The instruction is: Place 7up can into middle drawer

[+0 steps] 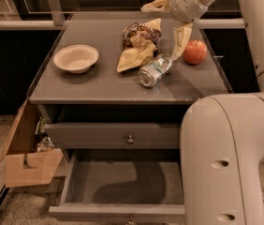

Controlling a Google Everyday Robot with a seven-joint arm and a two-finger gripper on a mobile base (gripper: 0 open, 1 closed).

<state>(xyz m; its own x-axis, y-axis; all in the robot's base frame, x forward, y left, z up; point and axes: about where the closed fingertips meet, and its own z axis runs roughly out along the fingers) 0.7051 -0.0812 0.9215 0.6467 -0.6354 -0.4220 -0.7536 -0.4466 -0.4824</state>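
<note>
I saw the gripper [162,30] above-left of the red apple [194,51], jaws wide apart, empty | 7up can [154,71] lay sideways just left of the apple | middle drawer [113,183] open, well below the apple | I judged the can light, slick, dentable; grasp across mid-body

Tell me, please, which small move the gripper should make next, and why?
Probably lower the gripper onto the can. The can lies on its side on the table, not held, between the bag and the apple. The open fingers hang just above it, and the drawer below is already open.
</note>
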